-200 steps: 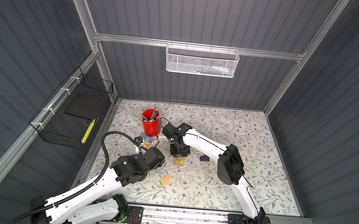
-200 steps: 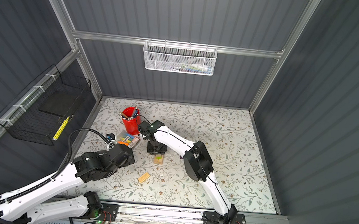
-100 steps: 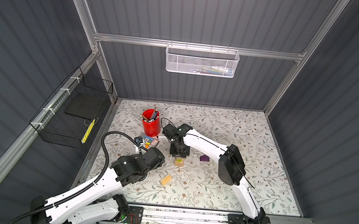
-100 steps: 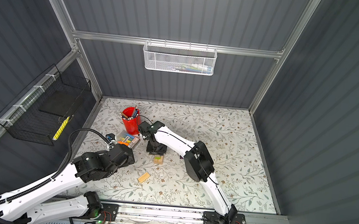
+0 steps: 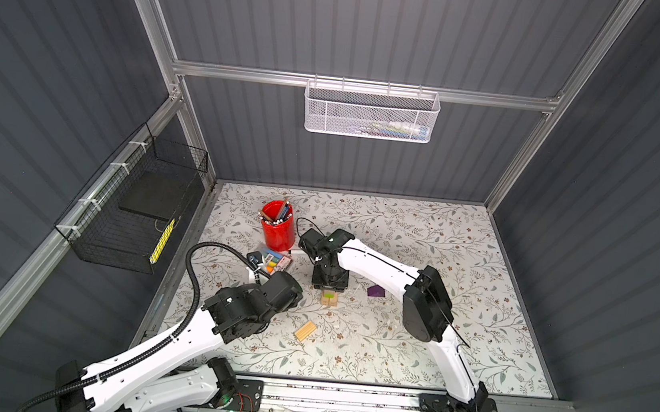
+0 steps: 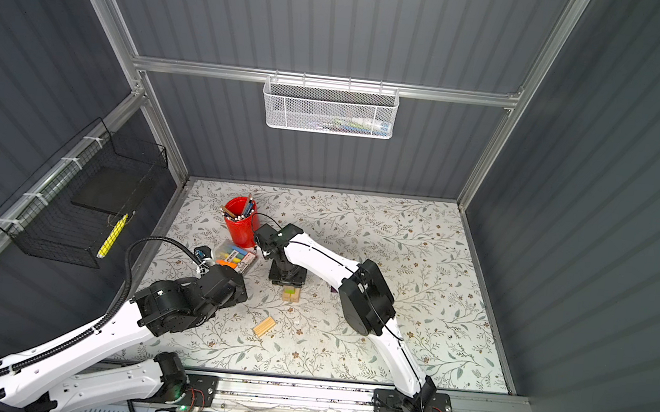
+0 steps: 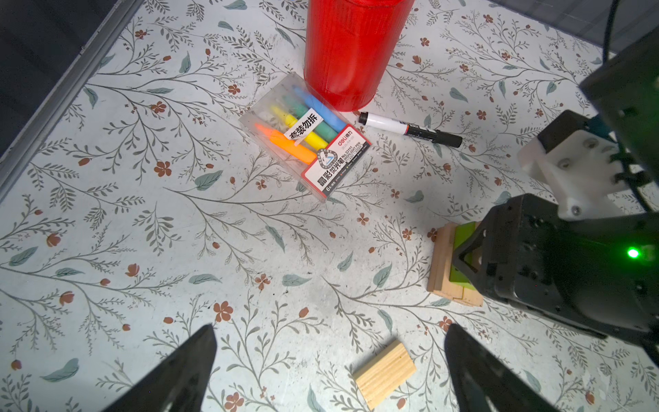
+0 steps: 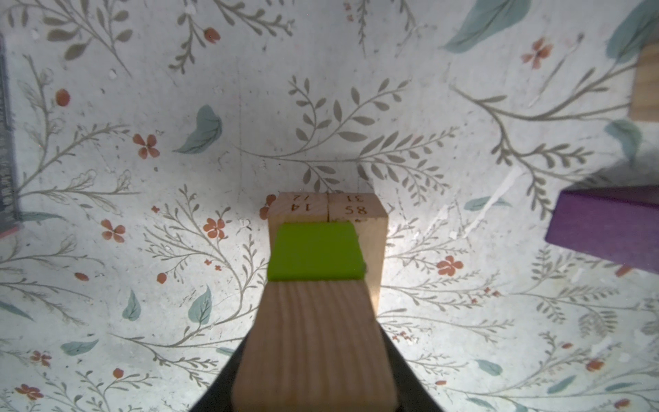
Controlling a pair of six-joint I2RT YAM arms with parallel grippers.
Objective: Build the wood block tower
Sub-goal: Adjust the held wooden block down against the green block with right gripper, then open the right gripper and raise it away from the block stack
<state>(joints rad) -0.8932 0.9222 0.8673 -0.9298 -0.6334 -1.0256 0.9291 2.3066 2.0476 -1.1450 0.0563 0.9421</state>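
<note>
- The wire basket [image 5: 131,211] hangs on the left wall, beside the bench [image 5: 462,246].
- The left claw [image 7: 330,331] hovers over the left part of the bench. Its jaws are spread wide and nothing is between them.
- The red cup [image 5: 277,226] stands upright at the back left, with pens inside. The packet [image 5: 272,261] of highlighters lies flat just in front of it. A marker [image 7: 410,130] lies beside the foot of the cup.
- The loose block [image 5: 305,330] is grooved. It lies flat on the bench in front of the tower, apart from it, and no claw touches it.
- The tower [image 5: 329,299] stands near the middle of the bench, in front of the cup. In the right wrist view, pale bricks lie side by side at the bottom and the green block [image 8: 313,249] rests on them.
- The right claw [image 5: 329,289] points down, directly above the tower. A pale block [image 8: 317,339] sits between its jaws, partly over the green block. I cannot tell if the jaws pinch it or stand just off it.
- The purple block [image 5: 376,291] lies on the bench to the right of the tower, apart from it and close to the right arm.
</note>
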